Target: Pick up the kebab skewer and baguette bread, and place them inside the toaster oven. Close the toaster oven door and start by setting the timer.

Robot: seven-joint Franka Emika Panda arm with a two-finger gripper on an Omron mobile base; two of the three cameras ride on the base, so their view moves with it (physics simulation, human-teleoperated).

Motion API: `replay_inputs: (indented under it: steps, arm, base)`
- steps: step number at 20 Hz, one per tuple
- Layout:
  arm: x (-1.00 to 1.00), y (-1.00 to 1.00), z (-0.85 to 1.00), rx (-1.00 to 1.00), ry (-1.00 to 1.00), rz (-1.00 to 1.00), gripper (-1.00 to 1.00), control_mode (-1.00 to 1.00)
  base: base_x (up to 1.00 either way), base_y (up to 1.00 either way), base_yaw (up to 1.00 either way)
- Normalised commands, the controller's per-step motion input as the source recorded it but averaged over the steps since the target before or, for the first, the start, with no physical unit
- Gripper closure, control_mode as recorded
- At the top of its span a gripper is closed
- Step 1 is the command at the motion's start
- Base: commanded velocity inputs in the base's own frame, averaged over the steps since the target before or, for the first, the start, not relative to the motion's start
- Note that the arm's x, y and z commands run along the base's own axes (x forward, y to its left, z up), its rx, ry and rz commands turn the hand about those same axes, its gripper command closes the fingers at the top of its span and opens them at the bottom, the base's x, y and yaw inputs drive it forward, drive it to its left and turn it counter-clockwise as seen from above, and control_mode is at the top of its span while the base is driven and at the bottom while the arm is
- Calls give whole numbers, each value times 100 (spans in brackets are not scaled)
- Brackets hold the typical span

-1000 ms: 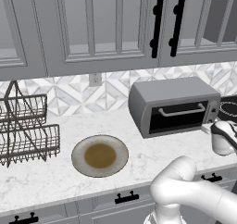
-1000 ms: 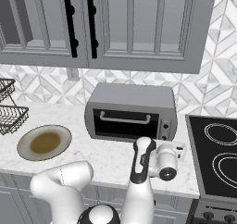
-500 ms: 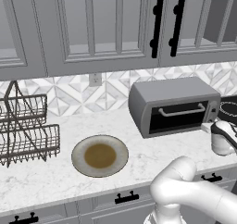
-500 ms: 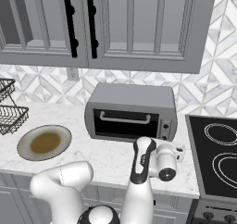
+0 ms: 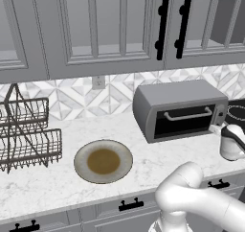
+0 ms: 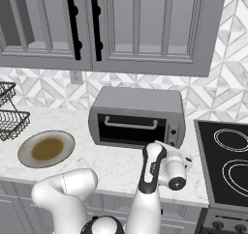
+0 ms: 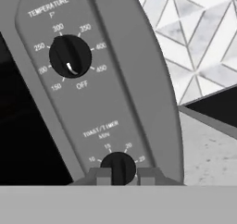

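A: Starting nearest, at the bottom middle of the hand view, our two-finger gripper (image 7: 118,176) has its grey tips standing either side of the small black timer knob (image 7: 118,167) marked "TOAST/TIMER MIN". We read them as closed on it or very nearly so; contact itself we cannot confirm.

B: We agree. The fingers straddle the knob because setting the timer needs a twist about its axis, so the hand points straight at the panel. In the right base view the gripper (image 6: 178,166) sits at the lower right corner of the grey boxy toaster oven (image 6: 137,116).

A: Above it, upper left of the hand view, is the larger black temperature dial (image 7: 70,56), its white pointer aimed down between 150 and OFF.

B: Left of the panel, the toaster oven's dark glass door with the grey bar handle (image 6: 131,127) is shut, as it should be before timing.

A: We cannot make out the skewer or the bread through the glass. Judging by the bare round beige plate with a brown centre (image 5: 103,161), low in the left base view, they are probably inside.

B: Farther off, a dark wire dish rack (image 5: 26,133) stands at the left edge, and a black cooktop (image 6: 227,168) lies at the right.
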Motion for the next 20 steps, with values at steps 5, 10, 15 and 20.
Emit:
replay_inputs:
  steps: [5, 10, 15, 20]
  arm:
    - [-6, 0, 11, 27, 0, 0, 100, -100]
    - [-3, 1, 14, 28, 0, 0, 100, -100]
    - [0, 0, 14, 27, 0, 0, 100, -100]
    - [0, 0, 14, 29, 0, 0, 100, -100]
  base:
    - [0, 0, 0]
    - [0, 0, 0]
    - [0, 0, 0]
    - [0, 0, 0]
